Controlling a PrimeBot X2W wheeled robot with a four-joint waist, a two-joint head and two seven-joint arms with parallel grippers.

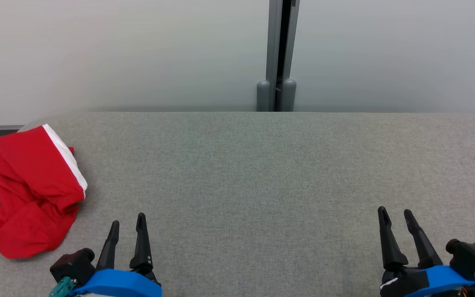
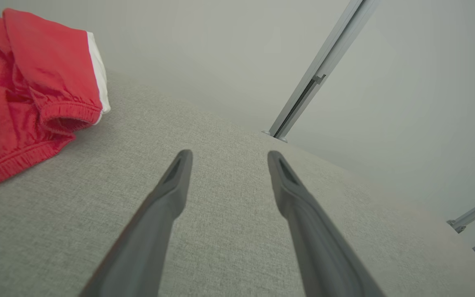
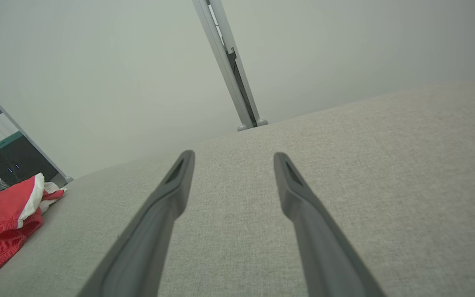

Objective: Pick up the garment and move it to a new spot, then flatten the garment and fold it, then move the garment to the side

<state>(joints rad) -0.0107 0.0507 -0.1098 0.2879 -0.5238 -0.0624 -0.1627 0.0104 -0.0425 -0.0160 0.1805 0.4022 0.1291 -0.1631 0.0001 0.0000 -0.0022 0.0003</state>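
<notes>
Head view: a crumpled red garment point(image 1: 31, 194) with a white stripe lies bunched at the left end of the grey fabric-covered table point(image 1: 237, 165), part of it running past the picture's left border. Some black and white print shows on its left side.

The left jaws stand near the garment, just to its right and a little closer to the robot. Their two dark fingers point(image 1: 140, 243) are spread fully apart with nothing between them, and they do not touch the cloth. The right jaws are well apart from the garment, across the table at its other end. Their fingers point(image 1: 388, 243) are likewise fully spread and empty.

In the left wrist view the garment point(image 2: 27, 95) sits up and to the left of the finger point(image 2: 167, 198) tips, showing an elastic hem and the white stripe, with bare table between cloth and fingers. In the right wrist view the garment point(image 3: 6, 231) is small and far off to the left, at the table's edge.

A grey post point(image 1: 278, 62) stands behind the table's far edge, well away from the garment.
</notes>
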